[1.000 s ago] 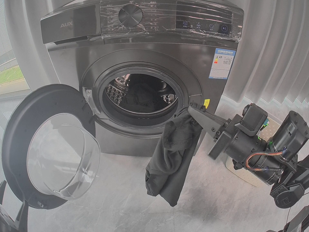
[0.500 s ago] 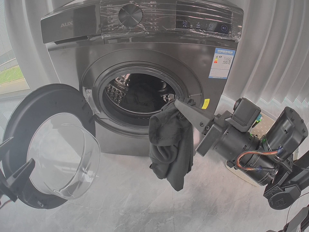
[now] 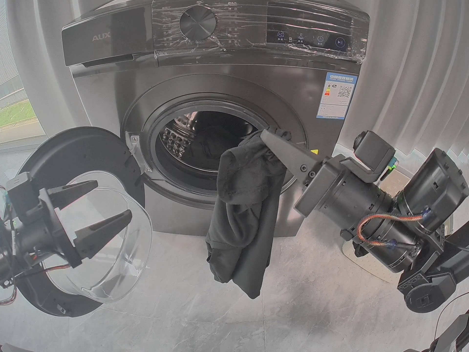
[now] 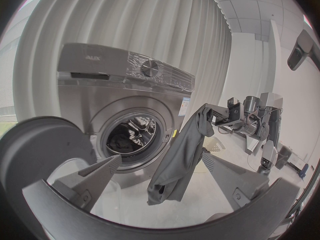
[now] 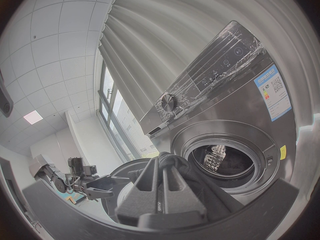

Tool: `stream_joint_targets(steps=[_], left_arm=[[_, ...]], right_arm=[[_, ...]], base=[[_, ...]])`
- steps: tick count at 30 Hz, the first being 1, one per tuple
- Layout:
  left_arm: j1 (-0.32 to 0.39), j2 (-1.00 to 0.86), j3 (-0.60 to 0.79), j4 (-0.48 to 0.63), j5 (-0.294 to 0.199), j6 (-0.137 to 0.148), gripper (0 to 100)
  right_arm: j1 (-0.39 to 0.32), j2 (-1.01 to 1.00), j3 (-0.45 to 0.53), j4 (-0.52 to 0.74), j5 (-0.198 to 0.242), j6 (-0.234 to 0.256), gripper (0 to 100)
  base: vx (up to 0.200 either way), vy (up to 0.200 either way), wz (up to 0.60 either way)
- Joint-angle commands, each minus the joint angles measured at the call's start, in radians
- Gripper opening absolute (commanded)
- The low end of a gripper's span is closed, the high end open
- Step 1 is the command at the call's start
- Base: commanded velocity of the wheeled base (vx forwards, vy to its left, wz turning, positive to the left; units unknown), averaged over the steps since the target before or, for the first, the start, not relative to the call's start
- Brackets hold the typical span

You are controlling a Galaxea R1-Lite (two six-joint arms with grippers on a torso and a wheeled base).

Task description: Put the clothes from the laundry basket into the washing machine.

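right arm: reaches in from the lower right of the head view, with the forearm slanted up and in toward the machine front and the wrist about level with the door opening.
right gripper (image 3: 267, 137): its tip sits at the right rim of the opening. The fingers are pressed together, pinching a fold at the top of the dark garment (image 3: 244, 211).
dark garment: hangs straight down from the right gripper tips, bunched at the top and long and loose below. It covers the lower right part of the opening from outside. In the left wrist view the bottom end hangs clear of the floor (image 3: 293, 314).
left arm: low at the left edge of the head view, in front of the glass bowl of the door (image 3: 73, 152), with the wrist turned toward the machine.
left gripper (image 3: 113, 200): fingers spread wide with nothing between them, well apart from the garment.
washing machine (image 3: 215, 81): front loader. The door is swung fully open to the left.
drum (image 3: 205, 143): dark clothing lies inside at the back.
laundry basket (image 4: 216, 146): pale and perforated, on the floor to the right of the machine, behind the right arm.
curtain (image 3: 420, 74): pleated, behind the machine.
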Motion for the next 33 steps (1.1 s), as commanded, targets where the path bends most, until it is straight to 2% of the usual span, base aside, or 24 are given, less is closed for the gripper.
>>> stream_joint_targets(steps=[1, 5, 9, 13, 22, 33], left_arm=[[-0.091, 0.193, -0.013, -0.087, 0.033, -0.02, 100], [-0.134, 0.268, -0.005, -0.148, 0.047, -0.023, 100], [-0.152, 0.336, -0.001, -0.203, 0.045, -0.048, 100], [-0.152, 0.38, 0.007, -0.222, 0.043, -0.045, 100], [-0.209, 0.571, 0.024, -0.429, 0.045, -0.045, 100], [-0.209, 0.738, 0.033, -0.591, 0.036, -0.034, 100]], right_arm=[[-0.004, -0.001, -0.012, -0.001, 0.001, 0.004, 0], [-0.002, -0.001, -0.012, -0.003, 0.001, 0.004, 0], [-0.002, -0.001, -0.012, -0.004, 0.001, 0.006, 0], [-0.001, -0.001, -0.012, -0.003, 0.001, 0.006, 0], [0.007, 0.002, -0.019, -0.004, 0.001, 0.006, 0], [0.007, 0.002, -0.024, -0.004, 0.001, 0.007, 0]], base=[[0.0, 0.0, 0.0], [0.0, 0.0, 0.0], [0.0, 0.0, 0.0], [0.0, 0.0, 0.0], [0.0, 0.0, 0.0], [0.0, 0.0, 0.0]])
